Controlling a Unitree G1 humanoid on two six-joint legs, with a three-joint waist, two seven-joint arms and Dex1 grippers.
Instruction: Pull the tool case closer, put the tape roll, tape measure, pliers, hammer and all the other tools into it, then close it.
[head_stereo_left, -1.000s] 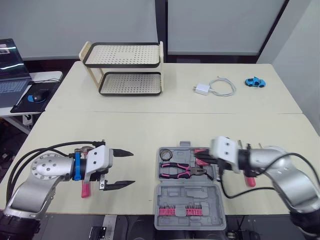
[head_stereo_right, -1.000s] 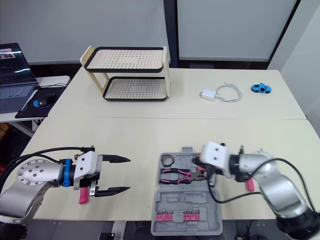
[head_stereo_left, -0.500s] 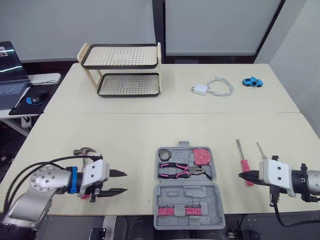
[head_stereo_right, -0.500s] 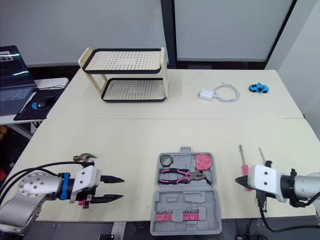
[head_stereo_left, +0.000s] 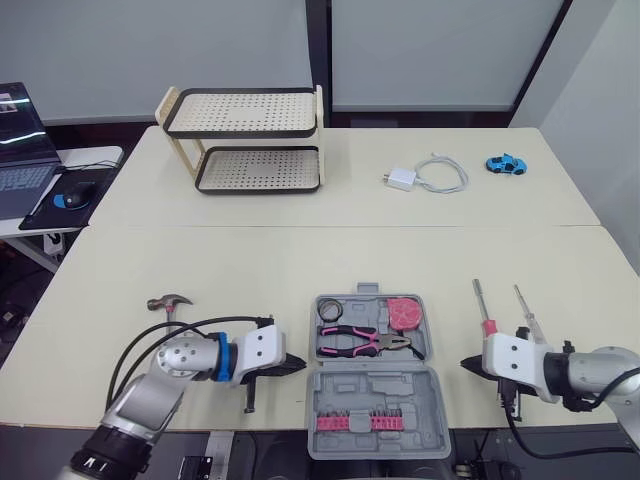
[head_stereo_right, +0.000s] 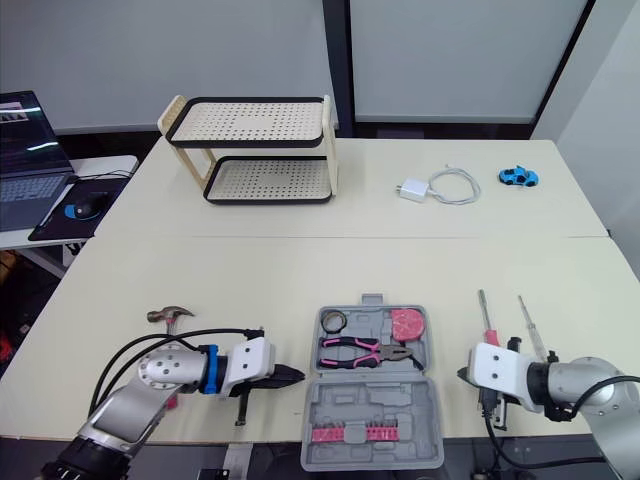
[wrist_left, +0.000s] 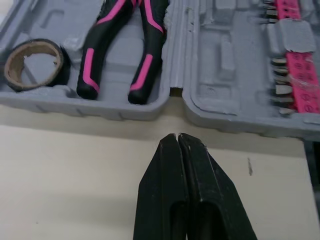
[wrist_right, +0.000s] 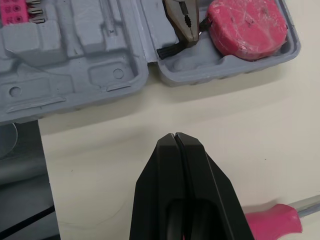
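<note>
Whereas parted before, the left gripper (head_stereo_left: 291, 366) has been pressed closed (holding nothing), like the right gripper (head_stereo_left: 467, 362); between them the tool case (head_stereo_left: 372, 388) is seen unfolded, pliers (head_stereo_left: 365, 341) inside.

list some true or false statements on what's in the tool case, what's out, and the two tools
1. The pliers lie in the tool case. True.
2. The hammer is in the case. False: it lies on the table, left of the case.
3. The left tool is shut, holding nothing. True.
4. The case is closed. False: it lies open.
5. The right tool grips a screwdriver. False: it is shut on nothing; the pink-handled screwdriver lies on the table.
</note>
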